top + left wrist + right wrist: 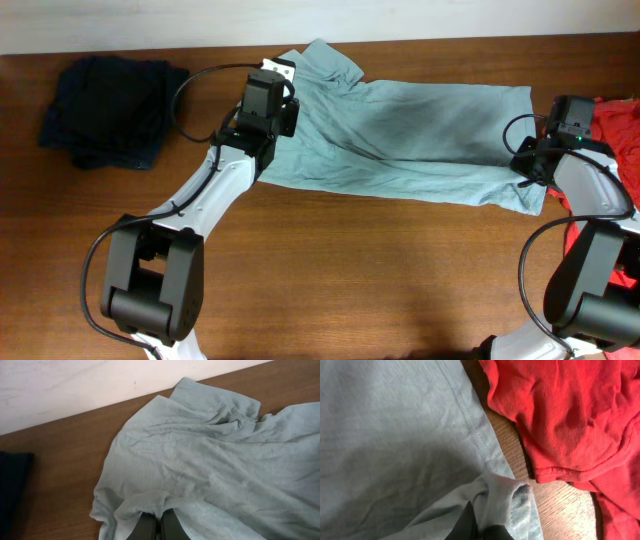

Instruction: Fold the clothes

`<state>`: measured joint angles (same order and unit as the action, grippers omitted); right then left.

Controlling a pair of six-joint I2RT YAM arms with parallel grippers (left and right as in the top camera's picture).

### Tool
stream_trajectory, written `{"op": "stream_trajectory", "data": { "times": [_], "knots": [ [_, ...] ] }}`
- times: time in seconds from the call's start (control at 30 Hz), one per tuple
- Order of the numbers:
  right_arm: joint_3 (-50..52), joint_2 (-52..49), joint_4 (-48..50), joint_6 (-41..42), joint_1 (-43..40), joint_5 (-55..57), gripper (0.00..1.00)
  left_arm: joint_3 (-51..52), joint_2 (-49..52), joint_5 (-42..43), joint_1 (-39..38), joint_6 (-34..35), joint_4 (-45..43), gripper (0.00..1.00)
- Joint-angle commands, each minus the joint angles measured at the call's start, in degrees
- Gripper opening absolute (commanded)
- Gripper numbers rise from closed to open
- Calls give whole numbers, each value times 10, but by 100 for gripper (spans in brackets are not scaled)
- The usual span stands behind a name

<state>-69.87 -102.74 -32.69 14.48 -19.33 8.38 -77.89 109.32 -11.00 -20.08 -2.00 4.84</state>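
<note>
Grey-teal T-shirt [410, 140] is pinched by both my grippers: left gripper [158, 529] clamps its left edge, right gripper [481, 529] its bunched hem corner; it lies spread across the table [380, 285], red shirt [560, 410] just beside, navy garment [105, 110] well apart

The pale grey-teal short-sleeved cloth T-shirt [420, 140] is plain. The crumpled bright red cloth shirt [560, 415] is one solid colour. The bunched dark navy cloth garment [105, 110] is uniformly dark. The wooden table [350, 270] is grained brown.
</note>
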Motion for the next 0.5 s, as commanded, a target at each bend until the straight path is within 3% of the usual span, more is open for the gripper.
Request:
{"op": "stream_trajectory", "data": {
  "times": [0.0, 0.27, 0.3, 0.37, 0.47],
  "knots": [
    [-9, -12, 6, -8, 2, 20, 4, -14, 11, -8, 3, -9, -3, 0],
    [-8, -35, 17, -8, 2, 19, 5, -14, 40, -9, 4, -9, -3, 1],
    [-8, -35, 21, -8, 2, 19, 6, -14, 41, -9, 4, -9, -5, 4],
    [-9, -35, 30, -8, 2, 19, 25, -14, 42, -8, 4, -9, -9, 27],
    [-9, -35, 45, -9, 2, 16, 60, -14, 42, -8, 4, -9, -19, 80]
  ]
}}
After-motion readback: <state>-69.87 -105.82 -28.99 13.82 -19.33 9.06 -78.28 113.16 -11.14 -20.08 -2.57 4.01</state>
